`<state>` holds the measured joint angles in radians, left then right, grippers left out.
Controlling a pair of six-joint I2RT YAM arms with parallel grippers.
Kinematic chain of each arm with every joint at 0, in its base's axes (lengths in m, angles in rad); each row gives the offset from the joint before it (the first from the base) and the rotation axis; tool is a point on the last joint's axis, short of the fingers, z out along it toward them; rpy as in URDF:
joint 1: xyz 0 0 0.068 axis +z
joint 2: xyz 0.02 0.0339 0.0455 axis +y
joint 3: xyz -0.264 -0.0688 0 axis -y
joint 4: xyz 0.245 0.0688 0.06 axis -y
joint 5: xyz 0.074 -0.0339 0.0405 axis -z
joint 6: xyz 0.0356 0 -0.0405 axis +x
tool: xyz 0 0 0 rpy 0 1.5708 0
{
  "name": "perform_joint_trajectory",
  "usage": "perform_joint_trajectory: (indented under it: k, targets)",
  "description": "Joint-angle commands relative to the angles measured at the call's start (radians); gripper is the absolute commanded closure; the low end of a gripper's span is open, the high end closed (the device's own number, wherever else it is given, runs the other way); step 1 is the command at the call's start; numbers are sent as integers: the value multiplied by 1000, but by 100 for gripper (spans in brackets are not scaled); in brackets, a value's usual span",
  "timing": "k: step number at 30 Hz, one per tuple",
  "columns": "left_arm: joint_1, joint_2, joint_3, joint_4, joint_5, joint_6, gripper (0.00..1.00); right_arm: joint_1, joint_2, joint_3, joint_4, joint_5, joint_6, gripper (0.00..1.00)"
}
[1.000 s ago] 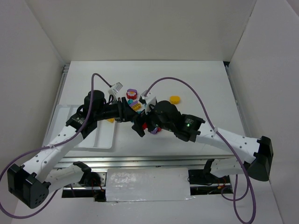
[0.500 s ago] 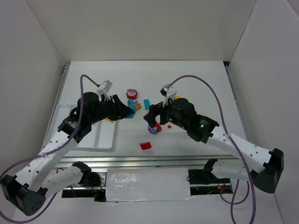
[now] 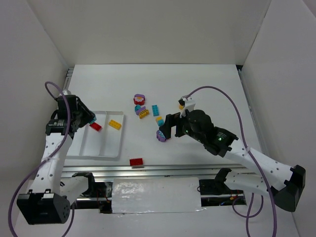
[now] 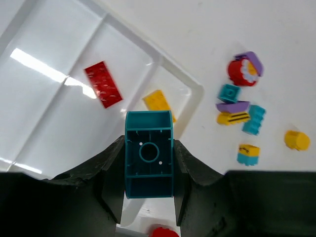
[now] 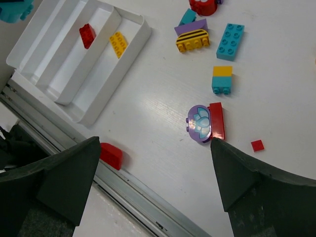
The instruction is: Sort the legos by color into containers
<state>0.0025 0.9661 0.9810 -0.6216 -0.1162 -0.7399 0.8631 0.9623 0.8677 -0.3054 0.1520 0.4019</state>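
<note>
My left gripper (image 4: 148,148) is shut on a teal brick (image 4: 148,159) and holds it above the white tray (image 4: 34,59); in the top view the gripper (image 3: 85,118) is over the tray's far left part. In the tray a red brick (image 3: 96,126) and a yellow brick (image 3: 115,124) lie in neighbouring compartments. My right gripper (image 5: 155,182) is open wide and empty above the table, near a purple round brick (image 5: 200,123) with a red brick (image 5: 216,121) against it. Loose teal, yellow and purple bricks (image 3: 143,112) lie mid-table.
A red brick (image 3: 136,162) lies at the table's front edge beside the metal rail (image 5: 128,195). A small red tile (image 5: 256,145) lies right of the purple brick. A yellow round brick (image 3: 181,104) sits behind the right arm. White walls stand on three sides.
The left arm swung left from the pile to above the tray, carrying the teal brick. The right arm pulled back to the right. The loose red brick now lies farther left, at the front edge.
</note>
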Motion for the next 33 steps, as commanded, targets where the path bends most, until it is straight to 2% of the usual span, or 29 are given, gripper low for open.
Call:
perform_joint_trajectory:
  k: [1, 8, 15, 22, 27, 30, 31, 33]
  targets:
    - [118, 35, -36, 5, 70, 33, 100, -6, -17, -25, 11, -25, 15, 0]
    - [306, 181, -12, 51, 68, -1, 100, -4, -8, -55, 45, -64, 15, 0]
    - [327, 460, 74, 95, 78, -56, 97, -6, 18, -79, 100, -115, 23, 0]
    - [344, 526, 70, 118, -17, -115, 84, -6, 29, -90, 112, -147, 14, 0]
    - [360, 525, 68, 123, -45, -138, 82, -6, 33, -91, 103, -173, 0, 0]
    - [364, 523, 61, 129, -63, -145, 73, -6, 39, -93, 97, -173, -2, 0]
    - [369, 528, 62, 128, -66, -147, 63, -4, 41, -93, 97, -175, -2, 0]
    - [375, 545, 62, 128, -59, -154, 49, -6, 42, -95, 97, -180, -2, 0]
